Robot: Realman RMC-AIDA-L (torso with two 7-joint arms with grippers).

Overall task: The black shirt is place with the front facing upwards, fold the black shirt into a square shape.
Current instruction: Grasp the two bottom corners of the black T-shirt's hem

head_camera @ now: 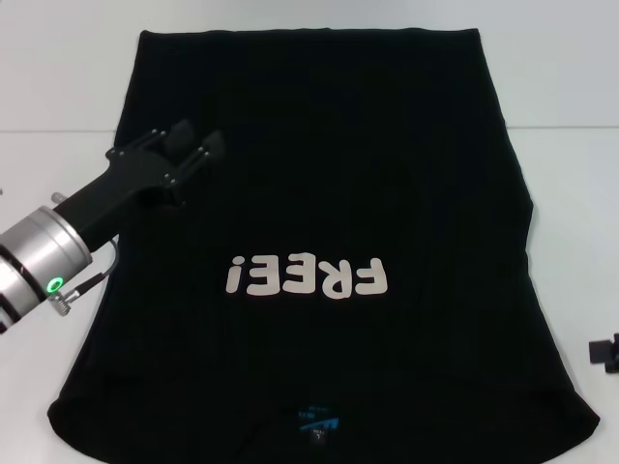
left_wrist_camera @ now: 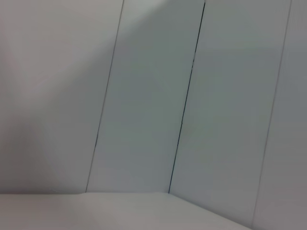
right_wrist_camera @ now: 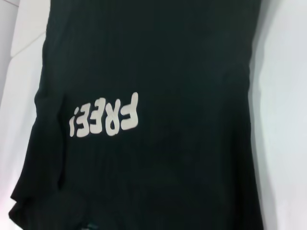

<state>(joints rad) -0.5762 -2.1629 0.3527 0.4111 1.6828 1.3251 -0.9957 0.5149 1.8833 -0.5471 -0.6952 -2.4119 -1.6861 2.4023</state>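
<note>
looking down from the head camera, i am seeing the black shirt (head_camera: 329,193) lying flat on the white table (head_camera: 571,174), front up, collar nearest me, sleeves tucked in. my left gripper (head_camera: 196,141) is hovering over its left side, fingers partly open and holding nothing. my right gripper (head_camera: 605,352) is barely peeking in at the right edge; i cannot tell its state.

one black shirt (head_camera: 319,174) lies on one white surface (head_camera: 571,126). one pale "free!" print (head_camera: 308,277) and one small blue neck label (head_camera: 319,418) show on it. two grippers are in view: left gripper (head_camera: 198,142), and right gripper (head_camera: 604,351) at the edge.
</note>
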